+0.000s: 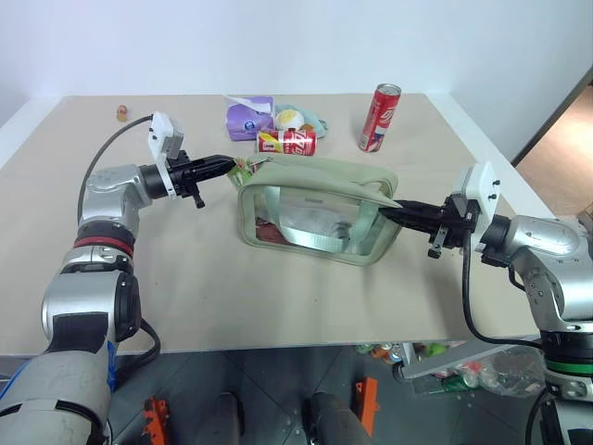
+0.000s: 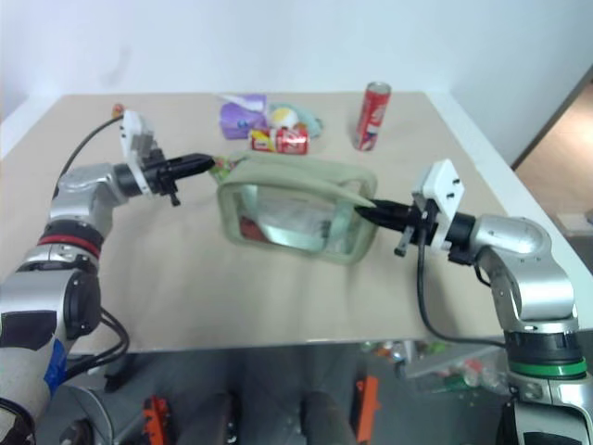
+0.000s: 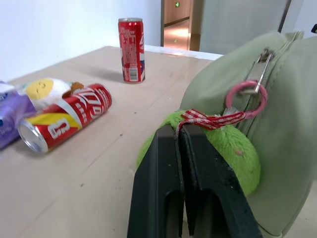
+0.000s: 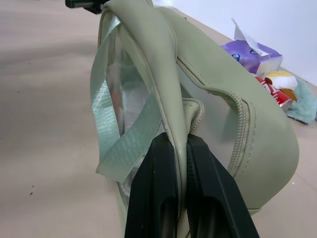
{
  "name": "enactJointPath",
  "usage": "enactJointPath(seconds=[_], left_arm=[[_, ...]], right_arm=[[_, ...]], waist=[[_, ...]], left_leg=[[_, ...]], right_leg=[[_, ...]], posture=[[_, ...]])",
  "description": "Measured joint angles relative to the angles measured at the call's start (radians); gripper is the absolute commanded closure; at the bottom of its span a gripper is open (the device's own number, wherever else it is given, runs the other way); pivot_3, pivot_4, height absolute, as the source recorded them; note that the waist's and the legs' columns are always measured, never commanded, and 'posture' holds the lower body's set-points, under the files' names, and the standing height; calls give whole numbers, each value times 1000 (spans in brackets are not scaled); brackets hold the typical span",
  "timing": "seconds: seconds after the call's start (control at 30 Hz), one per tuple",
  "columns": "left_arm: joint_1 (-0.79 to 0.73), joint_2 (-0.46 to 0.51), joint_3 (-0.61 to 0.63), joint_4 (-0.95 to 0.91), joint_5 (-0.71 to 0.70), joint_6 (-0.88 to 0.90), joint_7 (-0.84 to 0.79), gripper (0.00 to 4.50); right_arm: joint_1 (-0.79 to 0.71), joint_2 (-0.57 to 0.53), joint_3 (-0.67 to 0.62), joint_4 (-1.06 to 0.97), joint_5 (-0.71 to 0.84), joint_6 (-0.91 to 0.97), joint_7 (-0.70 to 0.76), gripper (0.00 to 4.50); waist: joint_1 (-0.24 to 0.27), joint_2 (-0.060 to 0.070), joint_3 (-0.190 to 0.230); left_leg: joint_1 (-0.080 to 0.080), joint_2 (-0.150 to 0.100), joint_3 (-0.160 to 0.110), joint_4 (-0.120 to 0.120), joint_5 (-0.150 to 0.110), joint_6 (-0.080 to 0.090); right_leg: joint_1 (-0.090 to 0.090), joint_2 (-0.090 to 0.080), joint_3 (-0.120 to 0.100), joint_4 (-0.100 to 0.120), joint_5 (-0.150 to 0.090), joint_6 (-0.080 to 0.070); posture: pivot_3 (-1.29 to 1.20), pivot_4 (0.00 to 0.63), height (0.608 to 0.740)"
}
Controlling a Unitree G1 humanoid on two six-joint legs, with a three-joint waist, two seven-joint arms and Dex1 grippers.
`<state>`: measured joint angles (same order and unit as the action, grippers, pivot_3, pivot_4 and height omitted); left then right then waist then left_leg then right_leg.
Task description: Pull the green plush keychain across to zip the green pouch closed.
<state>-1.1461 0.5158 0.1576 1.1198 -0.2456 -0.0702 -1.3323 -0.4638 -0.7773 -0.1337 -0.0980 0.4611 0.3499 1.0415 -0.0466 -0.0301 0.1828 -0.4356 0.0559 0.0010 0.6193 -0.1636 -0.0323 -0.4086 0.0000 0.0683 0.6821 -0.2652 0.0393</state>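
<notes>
The green pouch point(image 1: 315, 199) stands in the middle of the table, its clear window side facing me. Its left end carries the green plush keychain point(image 3: 233, 148), hung from the zipper pull by a pink ring and a red checked ribbon. My left gripper point(image 3: 178, 130) reaches in level from the left and is shut on the keychain point(image 1: 243, 170) at the ribbon. My right gripper point(image 4: 181, 139) comes in from the right and is shut on a fold of fabric at the pouch's point(image 4: 218, 74) right end, beside the webbing strap point(image 4: 116, 144).
Behind the pouch lies a red cola can point(image 1: 286, 142) on its side, with a purple packet point(image 1: 248, 119) and pastel plush toys point(image 1: 298, 118) further back. Another red can point(image 1: 379, 117) stands upright at the back right. A small orange object point(image 1: 121, 113) sits far left.
</notes>
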Motion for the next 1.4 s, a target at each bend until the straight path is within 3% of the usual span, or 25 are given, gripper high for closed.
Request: enactJointPath(seconds=[0.3, 0.53, 0.77, 1.23, 1.4], left_arm=[[42, 17, 16, -103, -22, 54, -17, 4429], [41, 29, 36, -383, -89, 139, 23, 4429], [35, -60, -47, -578, -108, 203, 67, 4429], [8, -80, -222, -594, -73, 253, -55, 4429], [-12, -77, -239, -581, -63, 275, -52, 2921]], right_arm=[[-14, 3, 8, 20, -11, -13, 4, 4500], [-12, 4, 8, 21, -13, -20, 4, 4500], [-15, 6, 12, 41, -15, -28, 8, 4500], [-15, 13, 15, 45, -17, -34, -2, 4500], [-15, 18, 15, 45, -17, -38, -10, 4500]], waist=[[0, 0, 0], [0, 0, 0], [1, 0, 0], [-1, 0, 0], [-1, 0, 0]], left_leg=[[0, 1, 0, 0, 0, 0], [0, 1, 0, 0, 0, 0], [2, 1, 0, 1, 0, -1], [2, 1, 0, 1, 0, -1], [2, 1, 0, 1, 0, 0]], right_leg=[[0, 0, 0, 0, 0, 0], [1, 0, 0, 0, 0, 0], [2, 0, 0, 0, 1, 0], [1, 1, 2, 0, 1, 0], [1, 1, 2, 0, 1, 0]], posture=[[0, 150, 740], [0, 150, 740], [0, 150, 740], [0, 150, 740], [0, 150, 740]])
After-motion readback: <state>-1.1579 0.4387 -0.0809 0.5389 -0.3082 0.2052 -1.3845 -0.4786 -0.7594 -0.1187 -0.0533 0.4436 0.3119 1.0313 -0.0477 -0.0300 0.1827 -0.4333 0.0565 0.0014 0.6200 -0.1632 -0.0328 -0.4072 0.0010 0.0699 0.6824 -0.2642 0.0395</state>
